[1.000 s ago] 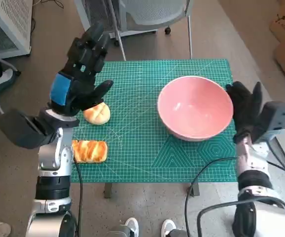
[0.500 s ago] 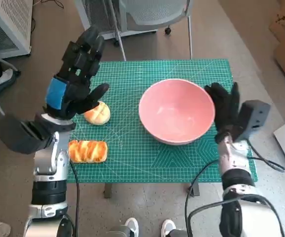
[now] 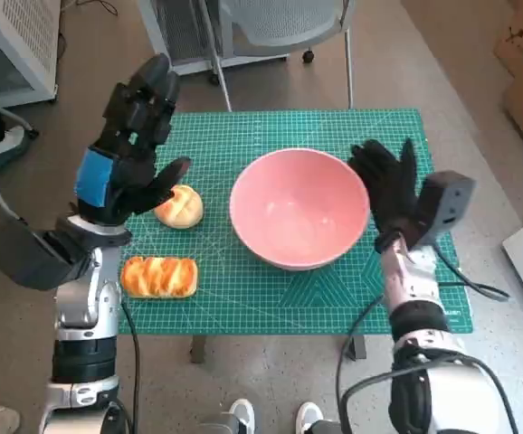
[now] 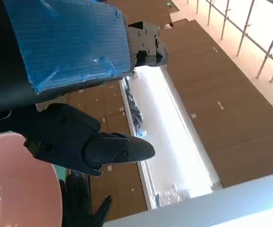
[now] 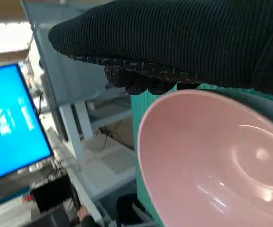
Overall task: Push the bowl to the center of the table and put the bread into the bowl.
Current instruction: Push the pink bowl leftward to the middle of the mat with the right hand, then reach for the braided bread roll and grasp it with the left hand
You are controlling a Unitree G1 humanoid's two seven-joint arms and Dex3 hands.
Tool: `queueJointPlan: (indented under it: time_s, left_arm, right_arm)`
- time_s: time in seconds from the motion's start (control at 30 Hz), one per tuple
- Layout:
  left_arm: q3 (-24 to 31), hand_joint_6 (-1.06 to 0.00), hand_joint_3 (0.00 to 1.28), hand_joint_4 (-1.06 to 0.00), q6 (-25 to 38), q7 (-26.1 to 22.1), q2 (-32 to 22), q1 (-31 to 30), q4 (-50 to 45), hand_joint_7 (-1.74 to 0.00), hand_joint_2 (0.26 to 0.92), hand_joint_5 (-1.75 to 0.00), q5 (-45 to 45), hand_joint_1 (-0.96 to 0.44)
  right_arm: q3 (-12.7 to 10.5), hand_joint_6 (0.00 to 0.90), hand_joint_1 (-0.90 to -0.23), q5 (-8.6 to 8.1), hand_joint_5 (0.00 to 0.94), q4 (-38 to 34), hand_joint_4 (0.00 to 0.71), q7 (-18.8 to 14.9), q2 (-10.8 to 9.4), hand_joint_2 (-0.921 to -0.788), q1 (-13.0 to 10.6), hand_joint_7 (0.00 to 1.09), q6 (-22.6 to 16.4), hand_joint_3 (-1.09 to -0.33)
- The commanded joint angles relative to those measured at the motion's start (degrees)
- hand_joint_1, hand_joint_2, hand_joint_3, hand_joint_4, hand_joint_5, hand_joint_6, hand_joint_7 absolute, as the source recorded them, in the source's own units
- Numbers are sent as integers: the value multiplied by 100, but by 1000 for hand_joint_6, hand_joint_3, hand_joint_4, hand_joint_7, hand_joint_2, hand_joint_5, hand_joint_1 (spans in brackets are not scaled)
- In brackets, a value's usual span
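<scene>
My right hand, in its black knitted glove, lies flat against the right-hand wall of the wide, glossy pink bowl, fingers spread apart and holding nothing; from the right wrist view the glove arches just over the bowl's rim. The bowl stands upright and empty on the green grid-lined cutting mat that covers the small surface, near the middle of the mat. My left hand, black with blue tape across its back, is raised over the left edge of the surface with its fingers spread and nothing in them; the left wrist view shows the taped back and one dark finger jutting out, with a slice of the pink bowl and the gloved hand beyond. Just beside that left hand on the mat lies a round golden bread roll, a short way left of the bowl. Nearer to me, at the mat's left edge, lies a long, glazed, ridged bread loaf, apart from the roll and the bowl. A grey office chair stands beyond the far edge.
</scene>
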State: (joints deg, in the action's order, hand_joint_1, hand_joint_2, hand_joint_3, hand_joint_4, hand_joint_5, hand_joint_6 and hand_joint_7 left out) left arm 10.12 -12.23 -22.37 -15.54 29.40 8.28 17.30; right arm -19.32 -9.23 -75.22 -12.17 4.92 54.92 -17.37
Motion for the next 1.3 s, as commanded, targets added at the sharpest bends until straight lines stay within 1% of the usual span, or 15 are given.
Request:
queueJointPlan:
  time_s: [0.03,0.2,0.43,0.63,0.7,0.77,0.9,0.97,1.03,1.1,1.13,1.17,1.2,1.3]
  left_arm:
    - [62,1,250,-35,30,75,-72,-138,-135,-429,911,-11,-82,-596]
    - [87,1,232,-38,45,110,-71,-173,-152,-433,917,-12,-81,-599]
    - [106,1,223,-39,58,143,-59,-162,-122,-436,921,-11,-97,-600]
    - [115,1,224,-39,81,161,-46,-170,-143,-435,921,-11,-94,-598]
    - [129,1,224,-40,94,151,-51,-188,-173,-435,921,-10,-67,-597]
    - [152,1,224,-40,105,131,-64,-207,-195,-433,921,-10,-34,-597]
    - [199,1,223,-40,115,100,-96,-246,-270,-431,921,-10,5,-598]
    - [226,1,223,-40,121,88,-116,-255,-294,-431,921,-10,18,-600]
    - [258,1,222,-41,127,68,-136,-252,-298,-429,921,-10,49,-605]
    - [282,1,221,-42,135,44,-150,-245,-300,-423,921,-10,80,-610]
    - [287,1,220,-42,138,32,-156,-246,-317,-420,921,-10,94,-612]
    - [293,1,218,-42,141,20,-165,-250,-330,-415,921,-10,109,-615]
    - [287,1,217,-42,140,17,-174,-261,-365,-414,921,-10,106,-616]
    - [269,1,212,-43,147,7,-226,-304,-472,-409,921,-10,71,-617]
  right_arm:
    - [48,360,-550,48,0,-39,258,-24,-133,-921,45,0,150,-793]
    - [41,365,-550,56,2,-56,260,-40,-166,-921,98,4,214,-792]
    - [2,373,-550,17,5,-39,268,-130,-141,-921,167,8,250,-792]
    - [-37,371,-546,-18,4,18,268,-299,-25,-921,201,7,170,-793]
    - [-42,365,-547,-26,4,75,268,-366,62,-921,238,4,102,-793]
    - [-28,361,-547,-16,4,149,268,-417,145,-921,266,2,-12,-794]
    - [14,349,-563,8,3,357,269,-631,353,-921,281,0,-455,-779]
    - [20,344,-581,-14,2,464,265,-806,441,-921,266,1,-745,-764]
    - [15,341,-599,-61,1,615,259,-1075,545,-921,241,1,-1158,-746]
    - [-27,337,-610,-174,1,765,252,-1394,609,-921,224,0,-1518,-729]
    - [-84,335,-614,-314,0,897,249,-1641,624,-921,209,0,-1695,-722]
    - [-120,340,-617,-417,1,986,248,-1814,629,-921,199,3,-1822,-705]
    - [-152,342,-618,-554,1,1135,248,-2028,624,-921,174,5,-1947,-698]
    - [-175,363,-627,-857,7,1520,259,-2474,587,-921,89,15,-2171,-664]
